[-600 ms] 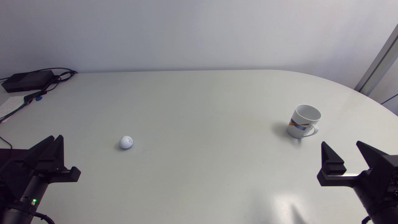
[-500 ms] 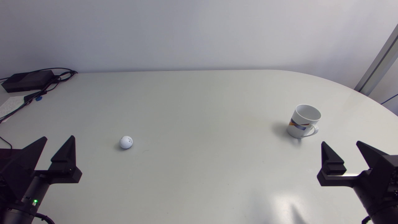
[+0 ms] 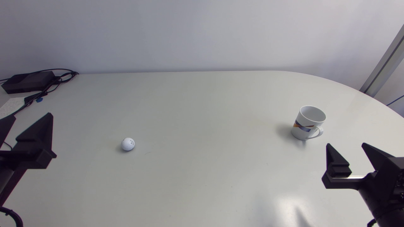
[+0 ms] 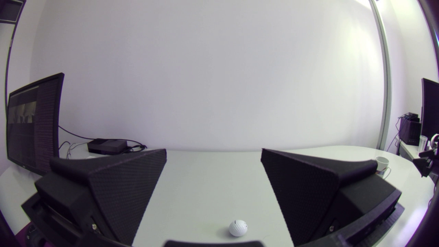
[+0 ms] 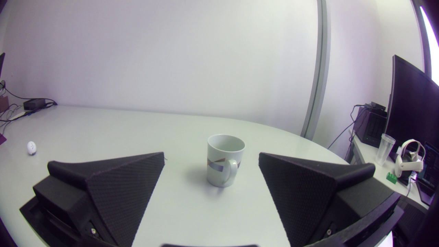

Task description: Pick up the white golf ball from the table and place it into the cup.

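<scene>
The white golf ball [image 3: 127, 144] lies on the table left of centre. A white cup [image 3: 307, 123] with a coloured band stands upright at the right, handle toward the front. My left gripper [image 3: 31, 116] hovers open at the left edge, well left of the ball. In the left wrist view the ball [image 4: 238, 228] lies ahead of the open left gripper [image 4: 213, 151], nearer its right finger, and the cup [image 4: 381, 163] is far off. My right gripper [image 3: 345, 145] is open just in front of the cup. In the right wrist view the cup [image 5: 224, 159] stands ahead between the open fingers of the right gripper [image 5: 211, 154]; the ball [image 5: 31, 147] is far left.
A black box with cables [image 3: 28, 81] and a paper sheet [image 3: 9, 105] sit at the table's back left corner. The table's rounded edge [image 3: 363, 91] curves behind the cup.
The left gripper's fingers have spread from together to wide apart, and the left arm has risen. The right arm, ball and cup have not moved.
</scene>
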Controlling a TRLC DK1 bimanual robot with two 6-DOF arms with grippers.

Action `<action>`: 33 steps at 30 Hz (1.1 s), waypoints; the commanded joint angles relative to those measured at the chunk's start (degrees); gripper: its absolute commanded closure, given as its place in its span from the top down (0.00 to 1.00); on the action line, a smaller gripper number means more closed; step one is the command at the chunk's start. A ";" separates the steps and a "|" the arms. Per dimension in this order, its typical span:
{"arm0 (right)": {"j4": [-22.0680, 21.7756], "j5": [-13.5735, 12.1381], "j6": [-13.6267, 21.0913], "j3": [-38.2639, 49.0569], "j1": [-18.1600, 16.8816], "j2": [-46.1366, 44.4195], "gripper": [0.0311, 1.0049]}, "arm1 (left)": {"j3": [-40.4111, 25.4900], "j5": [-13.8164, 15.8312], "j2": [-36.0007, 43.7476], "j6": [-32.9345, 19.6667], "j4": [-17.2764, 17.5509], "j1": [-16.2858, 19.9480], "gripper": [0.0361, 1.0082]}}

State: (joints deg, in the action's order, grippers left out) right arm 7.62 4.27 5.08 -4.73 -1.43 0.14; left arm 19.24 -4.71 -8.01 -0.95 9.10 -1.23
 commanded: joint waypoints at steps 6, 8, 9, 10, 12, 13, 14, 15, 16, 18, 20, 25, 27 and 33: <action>2.40 0.03 -1.21 1.74 0.46 -0.41 0.96 | 12.22 0.32 -17.74 6.49 4.78 -0.35 0.98; 2.40 0.03 -1.21 1.74 0.46 -0.41 0.96 | 16.44 0.84 -24.25 7.63 6.80 -0.35 0.98; 2.40 0.03 -1.21 1.74 0.46 -0.41 0.96 | 18.81 1.55 -27.76 8.25 8.65 -0.26 0.98; 2.40 0.03 -1.21 1.74 0.46 -0.41 0.96 | 21.10 2.16 -31.36 8.77 10.50 -0.26 0.98; 2.40 0.03 -1.21 1.74 0.46 -0.41 0.96 | 25.84 4.80 -38.13 10.09 14.54 0.27 0.98; 2.40 0.03 -1.21 1.74 0.46 -0.41 0.96 | 27.78 6.73 -40.77 10.79 16.03 0.88 0.98; 2.40 0.03 -1.21 1.74 0.46 -0.41 0.96 | 29.62 9.81 -43.49 11.06 17.26 2.03 0.98; 2.40 0.03 -1.21 1.74 0.46 -0.41 0.96 | 31.38 12.44 -45.78 11.15 17.70 3.34 0.98; 2.40 0.03 -1.21 1.74 0.46 -0.41 0.96 | 32.43 14.20 -47.80 11.15 17.70 4.05 0.98; 2.40 0.03 -1.21 1.74 0.46 -0.41 0.96 | 36.39 14.82 -53.69 10.79 20.16 4.05 0.98; 2.40 0.03 -1.21 1.74 0.46 -0.41 0.96 | 39.73 15.43 -60.02 10.00 22.54 4.14 0.98; 2.40 0.03 -1.21 1.74 0.46 -0.41 0.96 | 44.21 15.34 -70.92 -1.51 23.06 4.31 0.96; 2.40 0.03 -1.21 1.74 0.46 -0.41 0.96 | 45.09 15.34 -73.55 -6.34 23.94 4.14 0.96; 2.40 0.03 -1.21 1.74 0.46 -0.41 0.96 | 46.23 13.68 -82.17 -17.77 26.40 3.17 0.96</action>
State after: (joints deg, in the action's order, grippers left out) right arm 7.62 4.25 5.08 -4.73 -1.43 0.14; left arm 63.83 9.02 -86.56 -13.15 34.13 2.48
